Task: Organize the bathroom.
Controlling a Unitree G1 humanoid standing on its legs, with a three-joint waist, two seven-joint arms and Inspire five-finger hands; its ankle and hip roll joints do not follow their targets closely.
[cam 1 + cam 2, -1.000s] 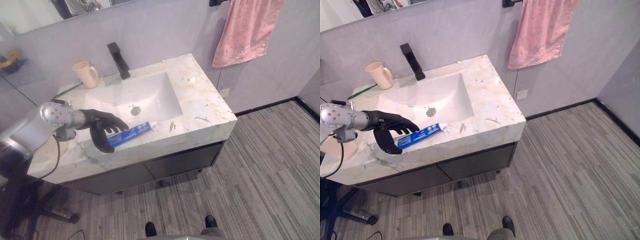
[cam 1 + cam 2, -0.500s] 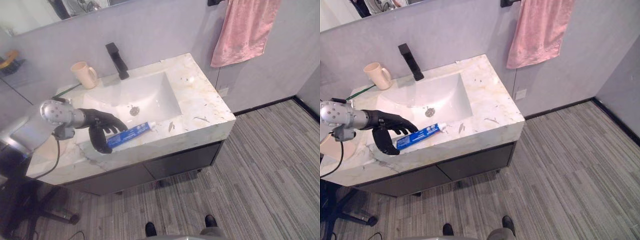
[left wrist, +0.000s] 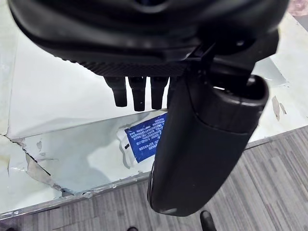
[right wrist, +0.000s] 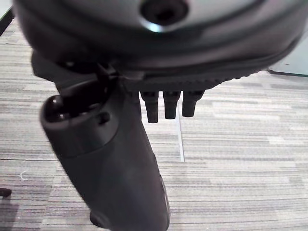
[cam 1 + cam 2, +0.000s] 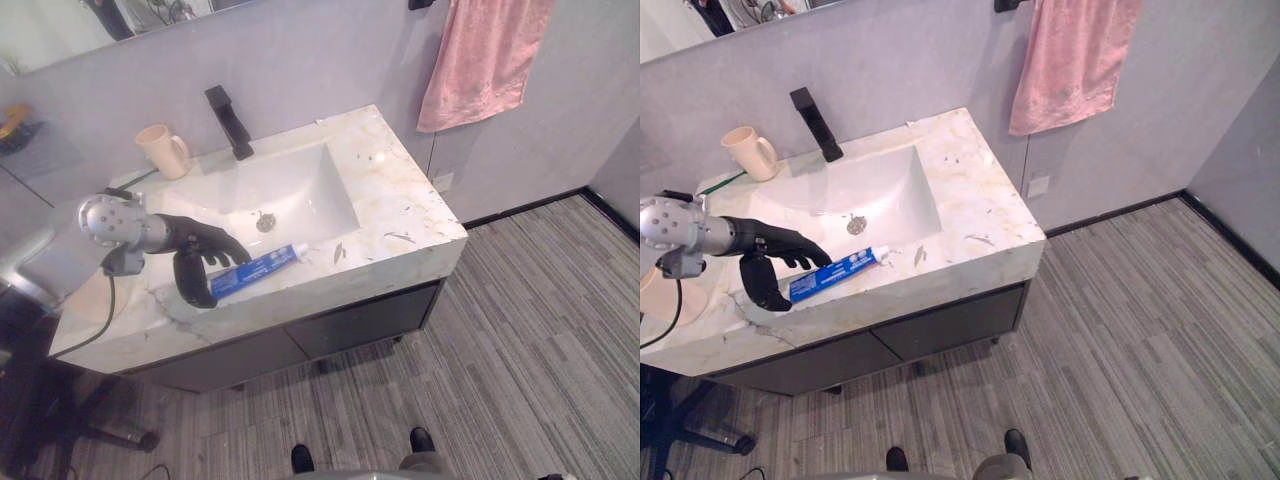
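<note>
A blue and white toothpaste tube (image 5: 256, 271) lies on the marble counter (image 5: 405, 215) along the sink's front rim. My left hand (image 5: 197, 258) is at the tube's left end, fingers stretched over it and thumb hanging down on the near side, open and not closed on it. In the left wrist view the tube (image 3: 147, 141) shows past the straight fingers (image 3: 136, 93) and beside the thumb (image 3: 207, 149). My right hand (image 4: 110, 163) hangs over the striped floor with its fingers straight and nothing in it.
A beige cup (image 5: 164, 150) stands at the back left of the counter beside a thin green toothbrush (image 5: 723, 183). A black faucet (image 5: 228, 121) rises behind the white basin (image 5: 285, 190). A pink towel (image 5: 485, 55) hangs on the wall at the right.
The whole view has shifted a little, so the camera moved. My left hand stays at the tube's left end and the tube has not moved.
</note>
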